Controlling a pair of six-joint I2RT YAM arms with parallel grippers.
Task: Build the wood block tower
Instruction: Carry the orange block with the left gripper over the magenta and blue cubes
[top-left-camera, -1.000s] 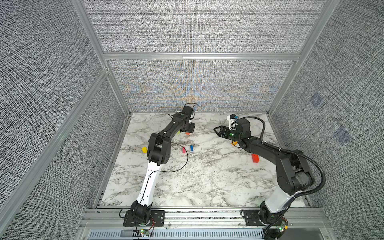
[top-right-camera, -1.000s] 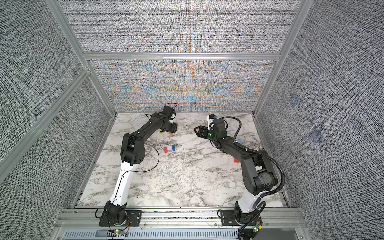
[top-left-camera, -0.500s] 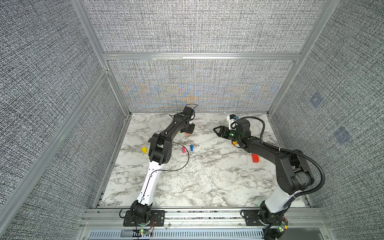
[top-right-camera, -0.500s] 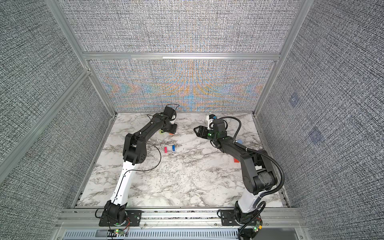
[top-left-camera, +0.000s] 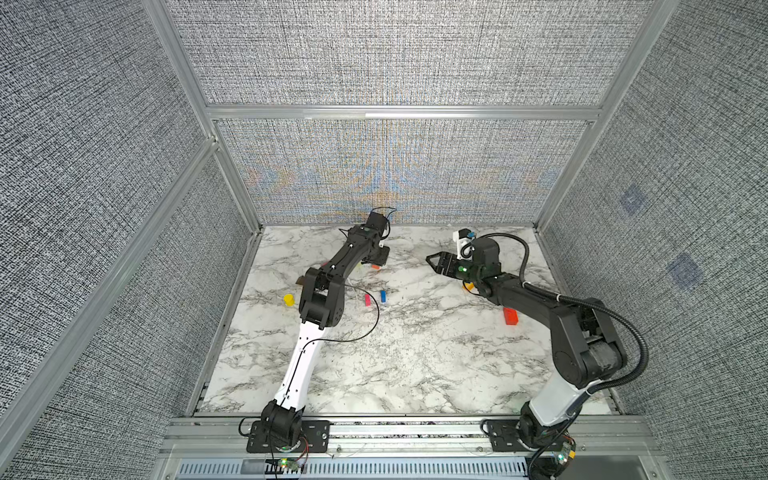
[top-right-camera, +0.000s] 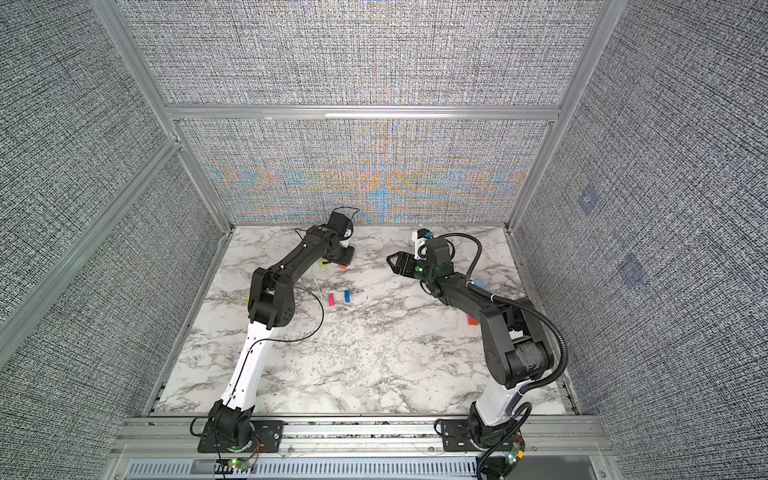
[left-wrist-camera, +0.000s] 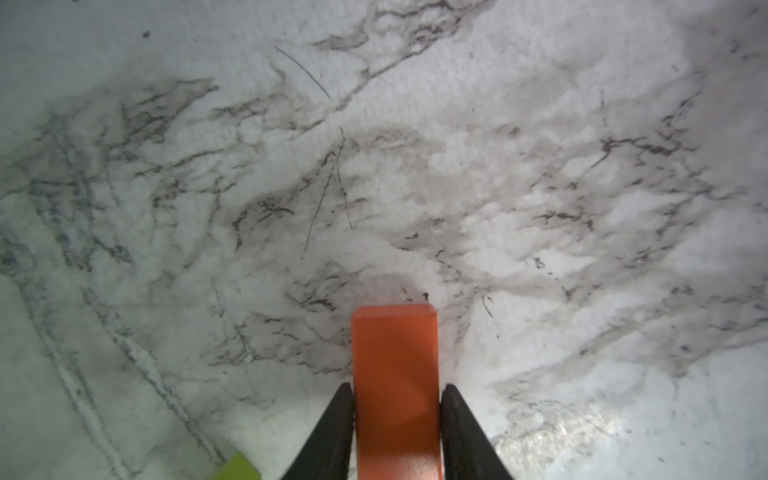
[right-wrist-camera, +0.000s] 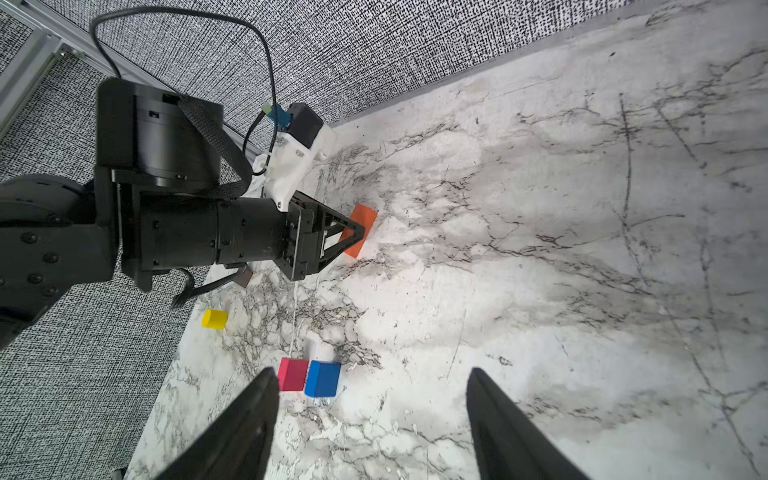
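My left gripper is low over the table at the back and shut on an orange wood block. Its fingers press both long sides. The same block pokes out under that gripper in both top views. A red block and a blue block stand side by side mid-table. My right gripper hovers open and empty above the table, at the back right. No tower shows in any view.
A yellow block and a brown block lie by the left arm's elbow. A lime block sits beside the left gripper. Under and near the right arm are a red brick and a light blue block. Fabric walls enclose the table.
The left gripper's fingers have closed in onto the orange block. The right arm and the other blocks have not moved.
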